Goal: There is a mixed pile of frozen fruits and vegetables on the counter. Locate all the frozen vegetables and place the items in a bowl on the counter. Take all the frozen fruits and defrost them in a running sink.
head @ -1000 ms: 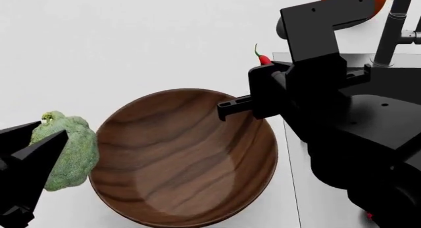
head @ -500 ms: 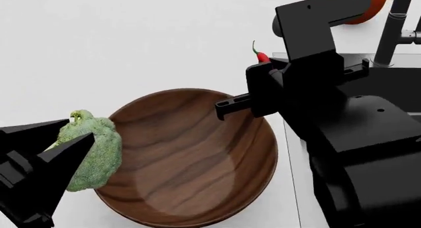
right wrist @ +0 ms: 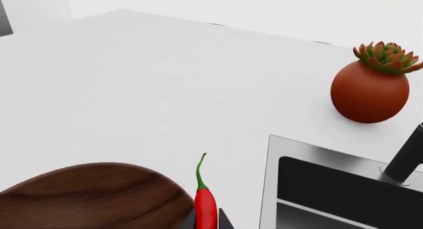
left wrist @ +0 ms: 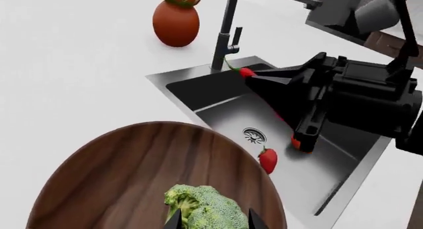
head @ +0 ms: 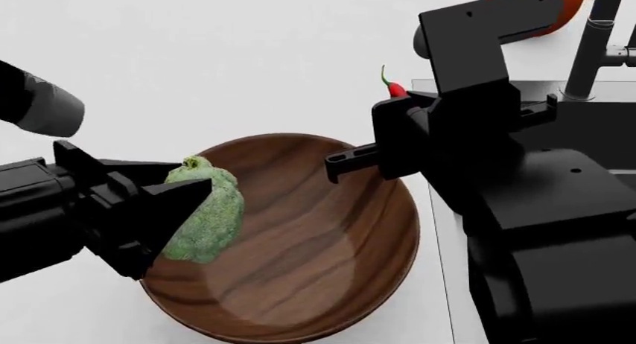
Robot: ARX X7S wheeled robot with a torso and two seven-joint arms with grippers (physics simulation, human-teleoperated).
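The white surface carried the wooden bowl just beside the sink. The left pincer was closed on the broccoli above the bowl's left rim. The right pincer gripped the chili near the bowl's far edge. A strawberry lay in the sink.

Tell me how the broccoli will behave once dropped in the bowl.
The broccoli looks lumpy and top-heavy, so it will probably tip onto its side. The bowl curves smoothly, so it may slide toward the middle.
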